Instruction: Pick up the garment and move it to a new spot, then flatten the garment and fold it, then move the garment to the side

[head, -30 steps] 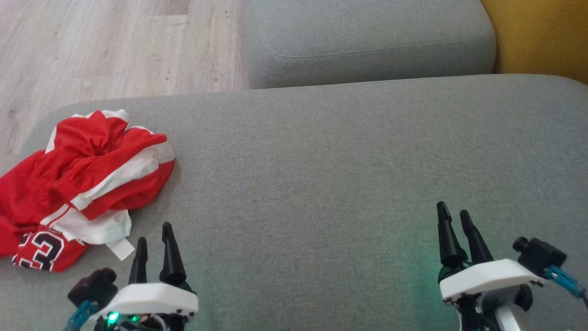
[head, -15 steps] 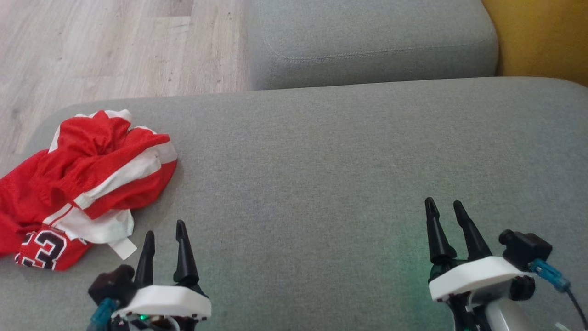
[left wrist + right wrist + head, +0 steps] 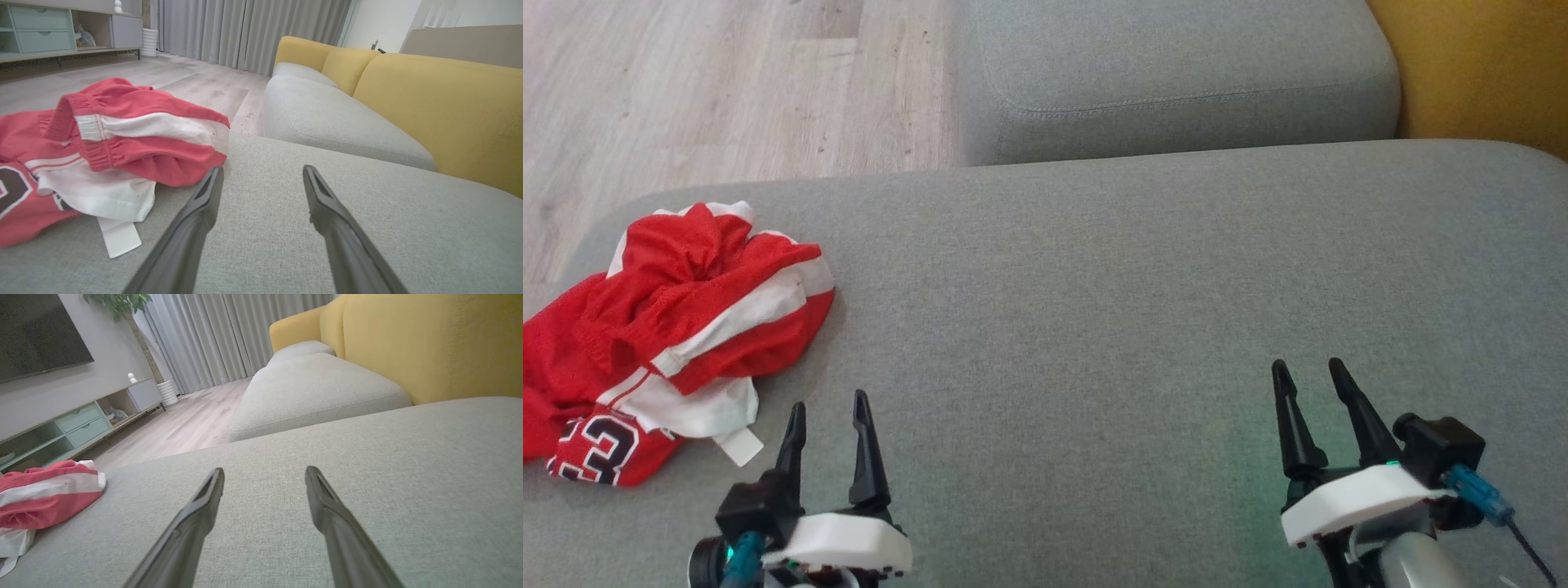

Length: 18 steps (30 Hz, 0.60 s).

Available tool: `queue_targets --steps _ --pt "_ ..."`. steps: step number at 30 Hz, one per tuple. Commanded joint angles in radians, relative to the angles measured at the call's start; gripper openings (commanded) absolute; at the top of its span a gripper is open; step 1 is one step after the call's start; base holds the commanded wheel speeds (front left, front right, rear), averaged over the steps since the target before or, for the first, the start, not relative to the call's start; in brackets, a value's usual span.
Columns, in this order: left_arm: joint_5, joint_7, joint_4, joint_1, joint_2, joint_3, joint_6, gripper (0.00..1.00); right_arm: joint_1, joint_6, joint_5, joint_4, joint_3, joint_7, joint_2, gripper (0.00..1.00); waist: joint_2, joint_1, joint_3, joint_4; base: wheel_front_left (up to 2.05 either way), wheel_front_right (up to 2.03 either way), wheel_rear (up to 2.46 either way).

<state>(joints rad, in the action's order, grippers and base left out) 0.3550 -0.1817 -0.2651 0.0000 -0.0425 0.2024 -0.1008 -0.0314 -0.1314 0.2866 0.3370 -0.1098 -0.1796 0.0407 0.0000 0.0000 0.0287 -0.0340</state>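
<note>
Both grippers sit at the bottom of the head view with nothing between their fingers. Left gripper (image 3: 829,400) is at the lower left, its two dark fingers spread apart and pointing up the frame; right gripper (image 3: 1307,363) is at the lower right, spread just as wide. Each hovers over the grey seat cushion (image 3: 1094,286), a broad stretch of woven fabric that runs across the lower two thirds of the frame.

The garment (image 3: 686,327) lies crumpled at the left edge of that cushion, just up and left of the left gripper and well apart from the right one. It is red mesh with white bands, a black number edged in white at its lower end, and a white label (image 3: 120,237) trailing onto the fabric. In the left wrist view the left fingertip comes close to the red folds; whether it touches them cannot be told.

Past the cushion's far edge, at upper centre, sits a second grey cushion (image 3: 1176,73), with the yellow backrest (image 3: 1478,73) in the upper right corner. Pale wooden floor (image 3: 686,82) takes the upper left.

Farther off, the right wrist view shows a low cabinet (image 3: 81,420) with pale green drawers, a dark screen (image 3: 36,330) on the wall above it, a white ribbed pot (image 3: 167,392), and grey curtains (image 3: 229,339) at the back.
</note>
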Motion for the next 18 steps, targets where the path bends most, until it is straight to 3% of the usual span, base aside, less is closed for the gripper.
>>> queue_targets --steps 1,18 --pt "-0.032 -0.017 0.031 -0.055 -0.007 -0.015 -0.008 1.0 -0.049 0.001 -0.033 -0.029 -0.017 -0.019 0.008 1.0 0.0 0.0 -0.001 0.001 0.0 0.0 0.0" --pt "-0.251 -0.07 0.025 -0.061 -0.008 0.022 -0.046 1.0 -0.053 0.001 -0.279 -0.005 0.021 -0.073 0.009 1.0 0.0 0.0 0.002 -0.005 0.0 0.0 0.0"
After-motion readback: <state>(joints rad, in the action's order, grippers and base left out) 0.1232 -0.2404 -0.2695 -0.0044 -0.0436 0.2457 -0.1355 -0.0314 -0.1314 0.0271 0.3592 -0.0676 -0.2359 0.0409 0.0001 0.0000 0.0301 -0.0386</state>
